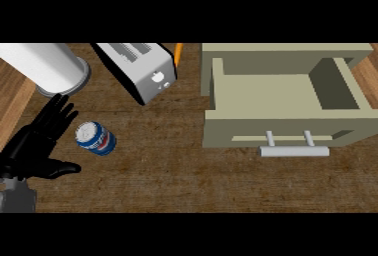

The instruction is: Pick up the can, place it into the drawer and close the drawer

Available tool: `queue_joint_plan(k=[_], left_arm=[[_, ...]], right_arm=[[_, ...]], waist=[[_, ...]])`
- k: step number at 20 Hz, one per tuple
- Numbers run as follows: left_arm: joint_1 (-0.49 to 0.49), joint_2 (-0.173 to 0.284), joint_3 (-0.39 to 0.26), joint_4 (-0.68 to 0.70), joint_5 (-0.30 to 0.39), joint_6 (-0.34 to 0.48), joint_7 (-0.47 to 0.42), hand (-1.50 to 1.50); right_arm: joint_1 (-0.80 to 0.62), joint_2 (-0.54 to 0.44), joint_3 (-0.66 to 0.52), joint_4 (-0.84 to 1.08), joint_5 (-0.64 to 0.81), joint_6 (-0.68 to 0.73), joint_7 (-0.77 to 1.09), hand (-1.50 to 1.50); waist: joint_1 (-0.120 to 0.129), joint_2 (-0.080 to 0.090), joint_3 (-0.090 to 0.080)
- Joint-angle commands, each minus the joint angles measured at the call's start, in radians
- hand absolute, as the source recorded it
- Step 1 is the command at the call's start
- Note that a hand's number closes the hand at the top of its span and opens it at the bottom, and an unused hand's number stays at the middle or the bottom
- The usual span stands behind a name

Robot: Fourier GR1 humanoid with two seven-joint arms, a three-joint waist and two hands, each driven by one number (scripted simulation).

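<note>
A blue and white can (96, 138) stands on the wooden counter at the left of the head view. My left hand (35, 145) is just left of it, fingers straight and pointing up, thumb stretched toward the can's base, not touching it. The beige drawer (221, 125) at the right is pulled out, its inside bare, with a pale bar handle (294, 150) on its front. My right hand does not show.
A white cylinder (48, 66) stands at the back left. A silver toaster (140, 70) sits behind the can, between the cylinder and the drawer. Bare wooden counter (184, 185) stretches along the front.
</note>
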Motion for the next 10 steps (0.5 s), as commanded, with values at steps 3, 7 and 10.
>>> queue_joint_plan(k=[3, 7, 10], left_arm=[[-0.072, 0.000, 0.013, 0.158, -0.081, 0.027, -0.120, -1.50], [-0.056, 0.032, 0.054, 0.331, -0.110, -0.026, -0.264, -1.50], [-0.094, 0.124, 0.108, 0.446, -0.083, -0.104, -0.295, -1.50]], right_arm=[[-0.007, 0.015, -0.030, -0.019, -0.007, 0.032, 0.026, -1.50], [0.034, 0.025, -0.072, 0.013, -0.043, 0.094, -0.018, -1.50], [-0.005, -0.004, -0.079, -0.009, -0.067, 0.069, 0.042, -1.50]], waist=[[-0.001, 0.000, 0.000], [-0.006, 0.000, 0.000], [-0.005, 0.001, 0.000]])
